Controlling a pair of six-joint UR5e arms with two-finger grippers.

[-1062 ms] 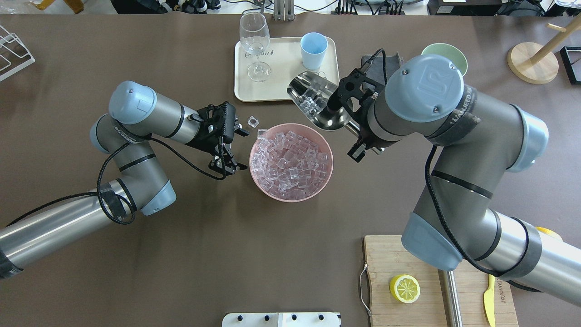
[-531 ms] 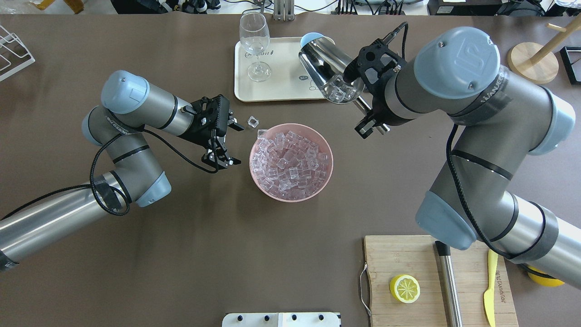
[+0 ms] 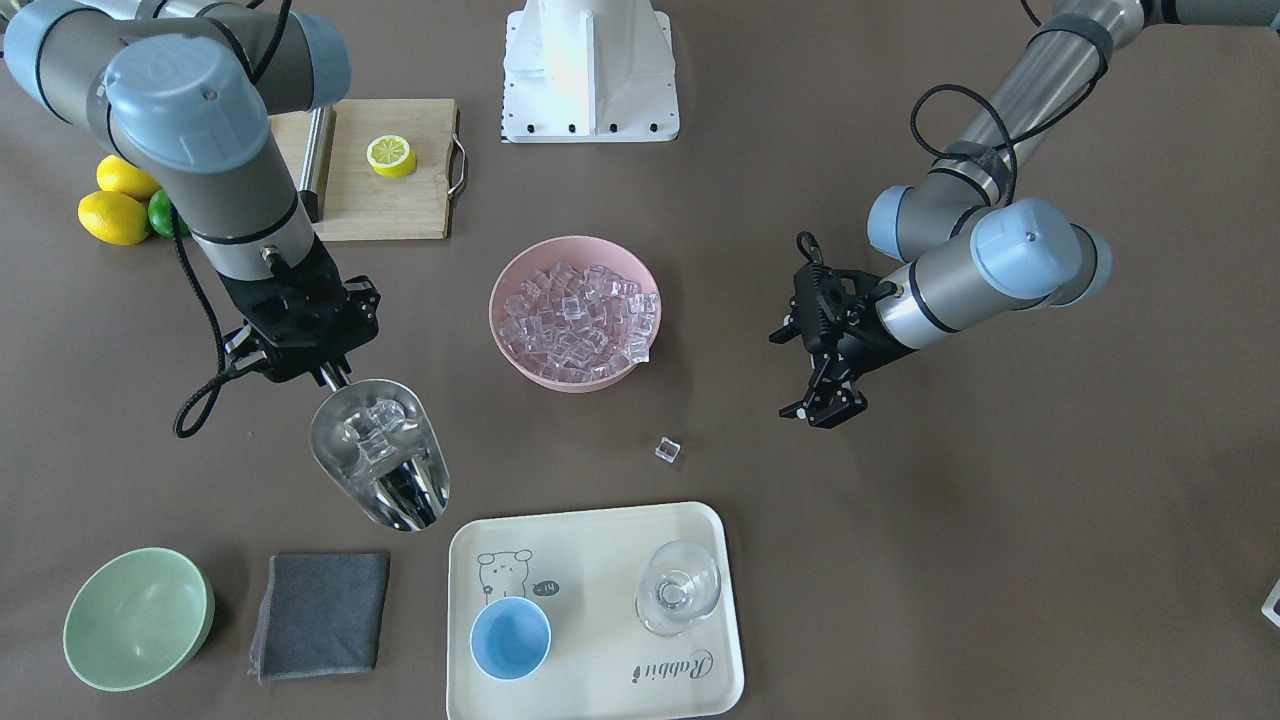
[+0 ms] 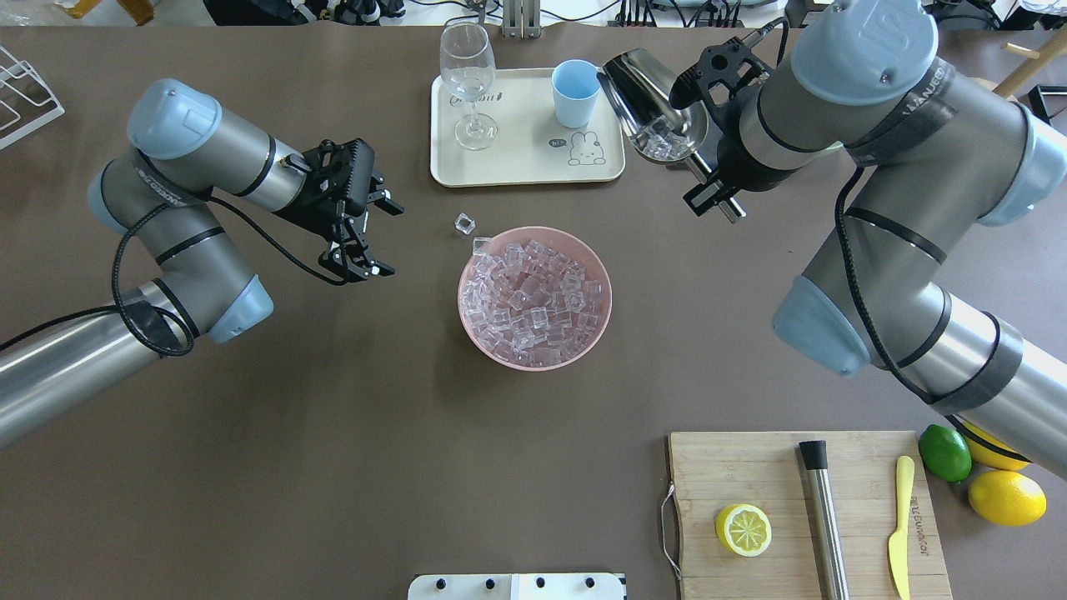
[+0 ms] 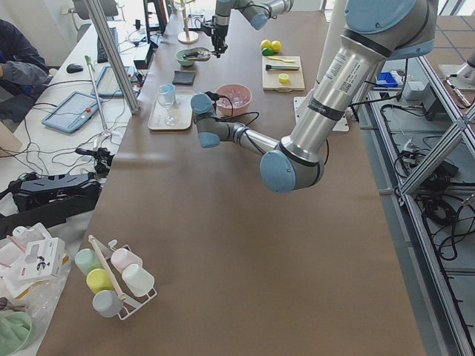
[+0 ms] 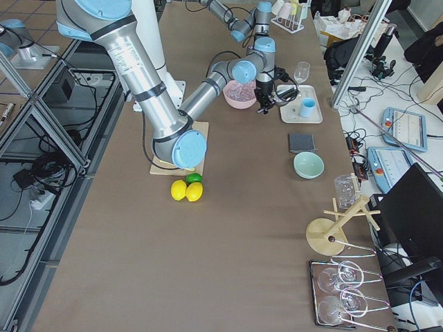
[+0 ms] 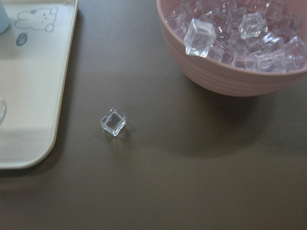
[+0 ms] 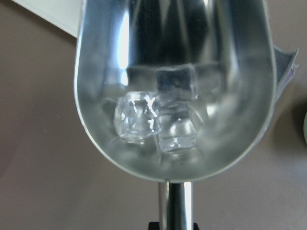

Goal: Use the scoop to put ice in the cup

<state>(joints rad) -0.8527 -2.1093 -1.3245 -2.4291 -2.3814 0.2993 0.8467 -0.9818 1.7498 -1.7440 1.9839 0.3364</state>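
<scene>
My right gripper (image 4: 708, 190) is shut on the handle of the shiny steel scoop (image 4: 654, 104), held in the air just right of the light-blue cup (image 4: 575, 92). A few ice cubes (image 8: 136, 117) lie at the back of the scoop's trough (image 8: 175, 96). In the front view the scoop (image 3: 380, 465) hangs beside the tray's corner, short of the cup (image 3: 510, 638). A pink bowl (image 4: 534, 365) at mid-table is full of ice. One loose cube (image 4: 464, 223) lies on the table. My left gripper (image 4: 382, 237) is open and empty, left of the bowl.
The cup stands on a cream tray (image 4: 533, 162) with a wine glass (image 4: 467, 83). A green bowl (image 3: 135, 620) and grey cloth (image 3: 320, 615) lie beyond the scoop. A cutting board (image 4: 750, 475) with a lemon half, steel cylinder and yellow knife sits at the near right.
My right arm has carried the scoop with its ice from the bowl's far edge up past the tray to the cup's right side. My left arm has drawn back leftward from the bowl.
</scene>
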